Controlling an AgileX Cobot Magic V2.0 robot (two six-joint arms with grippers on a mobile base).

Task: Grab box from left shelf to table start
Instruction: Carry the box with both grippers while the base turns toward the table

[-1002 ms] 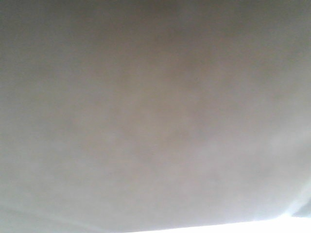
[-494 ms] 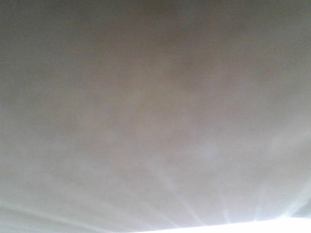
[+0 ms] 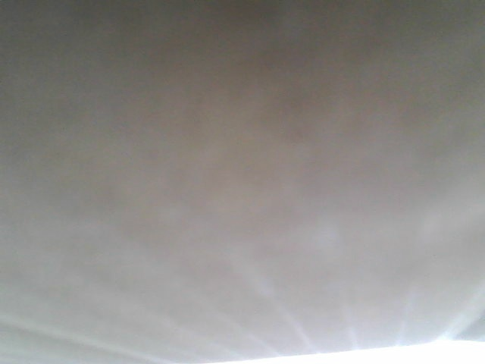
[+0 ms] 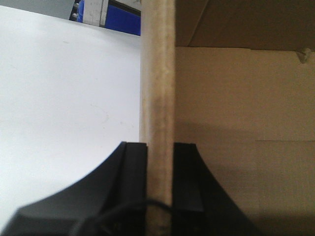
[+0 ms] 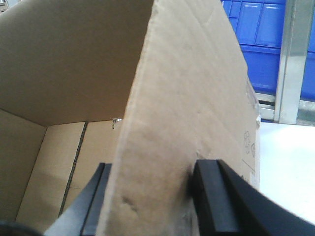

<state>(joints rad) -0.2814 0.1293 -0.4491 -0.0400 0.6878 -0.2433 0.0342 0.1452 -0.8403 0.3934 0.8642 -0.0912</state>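
— Item one, left pincer [image 4: 160, 150]?
— It is pinching an upright cardboard wall of the box [image 4: 236, 98], pressing on it from both faces.
— Item two, right pincer [image 5: 155, 169]?
— It is clamping another wall of the open box, with the brown interior showing beside it.
— Surroundings?
— White tabletop [image 4: 64, 88] is lying just beside the box's outer faces. Blue crates [image 5: 256, 44] and a metal upright [image 5: 290, 59] are standing beyond. The front view is showing only blur.
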